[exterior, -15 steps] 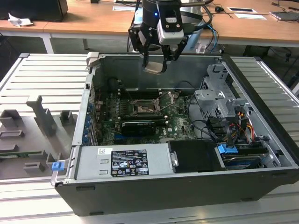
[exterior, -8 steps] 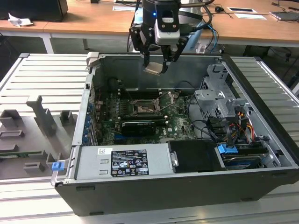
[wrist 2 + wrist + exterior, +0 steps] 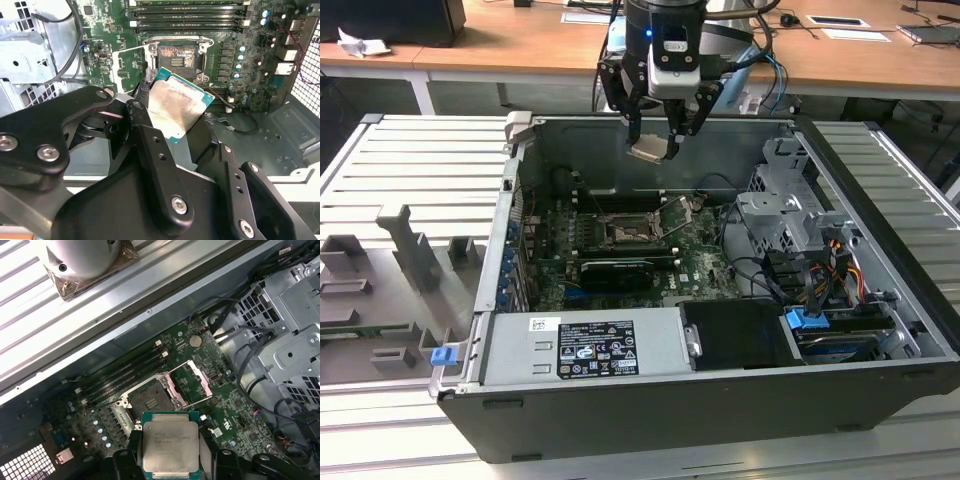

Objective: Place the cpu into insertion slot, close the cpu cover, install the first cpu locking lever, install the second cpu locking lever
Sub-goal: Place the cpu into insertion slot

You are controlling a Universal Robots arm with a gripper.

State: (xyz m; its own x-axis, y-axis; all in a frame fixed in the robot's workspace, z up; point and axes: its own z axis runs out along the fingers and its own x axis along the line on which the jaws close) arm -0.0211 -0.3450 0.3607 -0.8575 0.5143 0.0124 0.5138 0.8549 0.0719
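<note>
The gripper [image 3: 656,146] pinches the cpu [image 3: 648,151] by two opposite edges, high over the open computer case [image 3: 620,420]. The insertion slot [image 3: 630,233] lies below it and a little nearer, bare and well apart from the chip. The cpu cover [image 3: 682,215] stands flipped up on the exterior view's right of the slot. Memory slots [image 3: 620,200] run along its far side, and cables [image 3: 760,270] stay well to the right, so I judge the way down unobstructed.

this looks like a robotics lab or test workshop. an opened computer case [image 3: 650,420] lies on its side on a desk [image 3: 420,160] of ribbed aluminium profiles, its green motherboard [image 3: 705,262] bared, with grey fixtures [image 3: 408,240] beside it. a robot arm [image 3: 665,20] hangs its hand [image 3: 657,140] over the case. behind run wooden office desks [image 3: 520,45] strewn with papers [image 3: 845,34] and cables [image 3: 788,18].
</note>
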